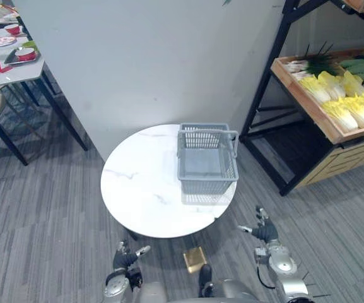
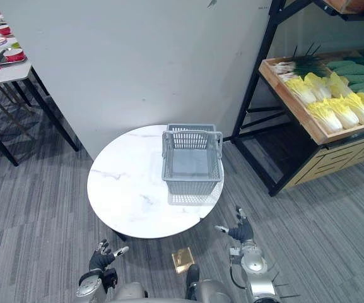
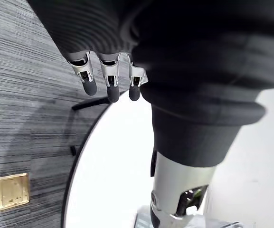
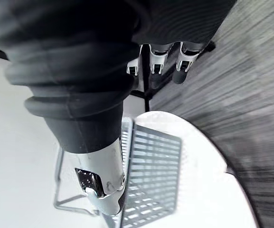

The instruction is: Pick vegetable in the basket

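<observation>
left hand [image 1: 126,259] at bottom left of frame, fingers relaxed and spread, holding nothing; right hand [image 1: 265,232] at lower right, slightly higher in frame, fingers loose, splayed, also empty

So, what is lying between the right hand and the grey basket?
Nothing loose. In the left eye view, a strip of grey carpet and the bare rim of the white table separate the right hand from the basket.

Grey slatted basket [image 1: 208,184], white grey-veined table [image 1: 137,189], yellow leafy vegetables [image 1: 358,110], grey striped carpet [image 1: 36,214], brass-coloured floor plate [image 1: 195,259]
</observation>
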Robot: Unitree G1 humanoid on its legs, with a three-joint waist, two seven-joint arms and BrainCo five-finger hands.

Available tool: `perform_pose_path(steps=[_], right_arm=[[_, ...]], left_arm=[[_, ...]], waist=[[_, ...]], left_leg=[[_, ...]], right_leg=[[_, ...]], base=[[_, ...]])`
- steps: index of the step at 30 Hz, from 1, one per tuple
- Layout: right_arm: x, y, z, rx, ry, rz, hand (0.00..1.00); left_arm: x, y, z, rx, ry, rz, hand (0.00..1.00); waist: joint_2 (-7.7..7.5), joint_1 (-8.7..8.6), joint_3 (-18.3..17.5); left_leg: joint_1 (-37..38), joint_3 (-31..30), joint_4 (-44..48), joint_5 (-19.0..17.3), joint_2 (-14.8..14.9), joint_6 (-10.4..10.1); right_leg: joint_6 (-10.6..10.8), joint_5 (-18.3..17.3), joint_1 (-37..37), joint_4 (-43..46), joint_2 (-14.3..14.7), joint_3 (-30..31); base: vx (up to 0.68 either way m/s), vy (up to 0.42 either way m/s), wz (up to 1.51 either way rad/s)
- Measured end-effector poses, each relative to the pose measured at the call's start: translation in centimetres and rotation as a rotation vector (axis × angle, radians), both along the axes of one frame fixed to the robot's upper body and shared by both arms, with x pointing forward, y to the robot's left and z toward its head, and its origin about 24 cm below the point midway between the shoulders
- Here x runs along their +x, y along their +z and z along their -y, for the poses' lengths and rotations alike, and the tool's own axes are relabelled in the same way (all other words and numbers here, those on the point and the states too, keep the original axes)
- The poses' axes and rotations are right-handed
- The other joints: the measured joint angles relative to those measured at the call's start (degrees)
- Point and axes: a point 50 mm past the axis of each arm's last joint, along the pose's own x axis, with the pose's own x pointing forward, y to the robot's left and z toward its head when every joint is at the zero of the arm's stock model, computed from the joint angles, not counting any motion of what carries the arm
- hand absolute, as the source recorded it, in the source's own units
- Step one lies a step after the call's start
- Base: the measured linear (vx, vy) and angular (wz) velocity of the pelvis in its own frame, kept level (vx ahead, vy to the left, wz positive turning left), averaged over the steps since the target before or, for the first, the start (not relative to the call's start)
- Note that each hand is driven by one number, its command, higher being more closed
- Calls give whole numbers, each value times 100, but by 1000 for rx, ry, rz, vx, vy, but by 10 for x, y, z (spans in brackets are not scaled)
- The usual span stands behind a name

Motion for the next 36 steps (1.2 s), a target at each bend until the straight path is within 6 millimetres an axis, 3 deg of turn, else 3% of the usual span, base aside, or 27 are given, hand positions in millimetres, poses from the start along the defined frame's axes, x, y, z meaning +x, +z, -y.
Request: perform_pose_path(steps=[2, 5, 10, 15, 17, 19, 20, 22, 25, 29, 35, 36], right_arm=[[5, 9, -1, -37, 30, 37, 0], [17, 35, -15, -88, 116, 163, 0], [63, 81, -42, -286, 297, 356, 0], [103, 108, -58, -511, 407, 425, 0], [126, 134, -63, -624, 441, 481, 0], [136, 148, -66, -671, 445, 512, 0], [147, 162, -65, -723, 439, 528, 0], [168, 191, -40, -869, 367, 517, 0], [183, 228, -10, -988, 253, 498, 0], [189, 266, 22, -1099, 91, 483, 0], [189, 297, 47, -1165, -26, 451, 0], [189, 301, 50, -1174, -40, 440, 100]], left_arm=[[-2, -1, 2, -4, 1, -2, 0], [-6, -1, 1, 21, -26, -8, 0], [0, 7, -14, 78, -47, 20, 0], [16, 18, -17, 114, -87, 93, 0], [28, 26, -13, 109, -101, 146, 0], [31, 28, -12, 108, -100, 158, 0], [33, 31, -12, 108, -100, 174, 0], [37, 32, -8, 97, -110, 192, 0], [39, 34, -8, 86, -100, 204, 0], [52, 41, -3, 72, -110, 247, 0], [65, 47, 8, 53, -148, 289, 0], [67, 49, 10, 50, -153, 300, 0]], waist=[[75, 43, -32], [-23, 17, -54], [-34, 64, -68], [9, 304, 8], [97, 356, 235], [141, 358, 345], [183, 379, 481], [252, 601, 683], [362, 627, 922], [491, 637, 1112], [716, 690, 1284], [748, 761, 1299]], left_leg=[[161, -111, -459, 716, -52, -48], [462, 34, -1024, 788, -220, 56], [549, 242, -1322, 854, -426, 158], [330, 211, -1264, 846, -495, 197], [26, 124, -1030, 808, -495, 256], [-137, 54, -939, 803, -500, 267], [-262, -15, -911, 800, -502, 280], [-506, -118, -956, 890, -527, 358], [-692, -348, -1044, 1085, -568, 326], [-851, -646, -1408, 1414, -622, 294], [-1037, -860, -1684, 1637, -659, 289], [-1052, -872, -1777, 1695, -660, 288]], right_leg=[[107, -63, 52, 6, 54, 183], [228, -128, 83, -16, -105, 379], [369, -52, -22, -190, -262, 591], [414, 10, -186, -218, -274, 582], [370, 78, -331, -219, -275, 517], [348, 104, -420, -218, -277, 461], [344, 126, -502, -213, -280, 408], [297, 180, -724, -220, -290, 338], [292, 211, -856, -233, -356, 109], [286, 252, -1014, -309, -369, -184], [286, 251, -1227, -327, -372, -385], [285, 251, -1283, -327, -373, -392]], base=[[232, 150, -35], [150, 137, -23], [96, 105, -18], [16, 26, 2], [-66, 1, 15], [-99, 0, 19], [-167, -6, 23], [-141, -8, 23], [-35, 14, 32], [2, -19, 38], [17, -15, 19], [-1, -5, 9]])
